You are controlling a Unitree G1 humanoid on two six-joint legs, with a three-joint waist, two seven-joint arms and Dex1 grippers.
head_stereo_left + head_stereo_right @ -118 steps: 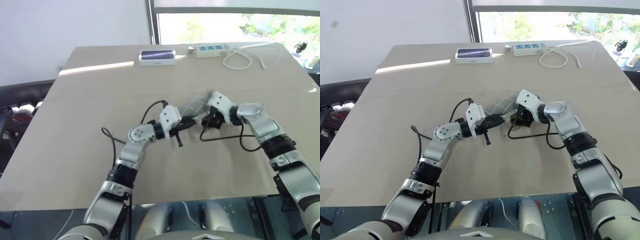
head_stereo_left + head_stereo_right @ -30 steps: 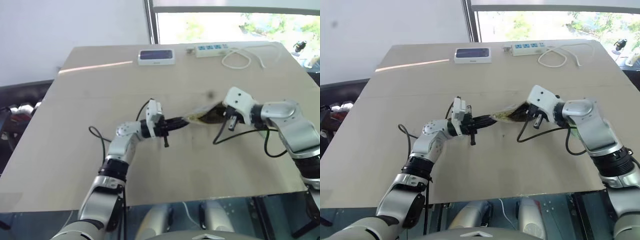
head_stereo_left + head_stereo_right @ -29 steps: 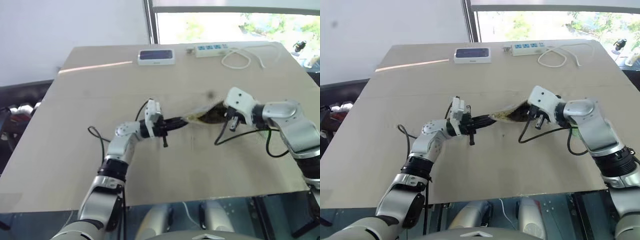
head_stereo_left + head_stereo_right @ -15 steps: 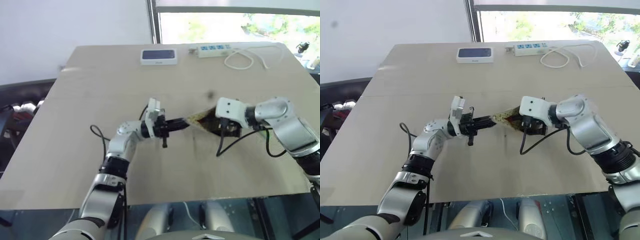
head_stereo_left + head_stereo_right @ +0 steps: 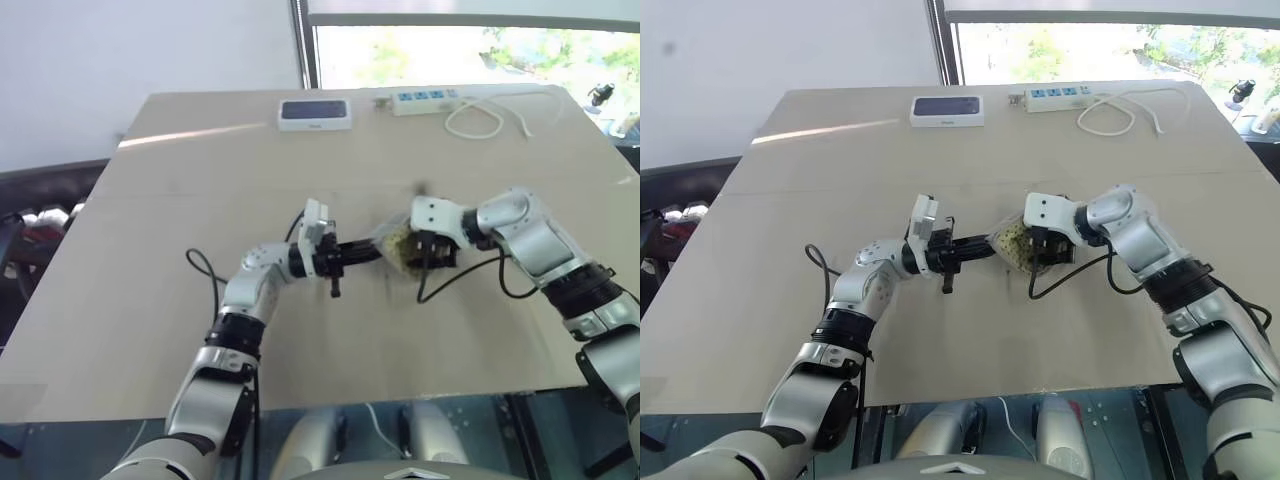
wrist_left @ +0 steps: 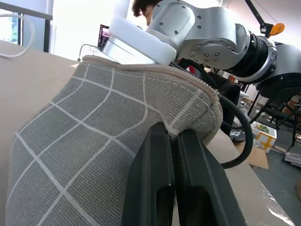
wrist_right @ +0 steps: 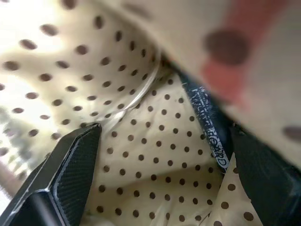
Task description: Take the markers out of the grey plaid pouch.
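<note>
Head views: the pouch (image 5: 1011, 240) sits lifted at mid-table, between the two arms. The left gripper (image 5: 985, 245) is clamped on the pouch's left edge; the right gripper (image 5: 1045, 254) noses into its open mouth from the right.

Left wrist view: its fingers (image 6: 155, 179) are pinched tight on the zip-side hem.

Right wrist view: jaws spread wide inside the dotted lining (image 7: 155, 179), holding nothing. A red stain shows blurred at the lining's fold, beside a dark printed barrel.

The step looks like reaching for a marker; next, centre on it and close.
</note>
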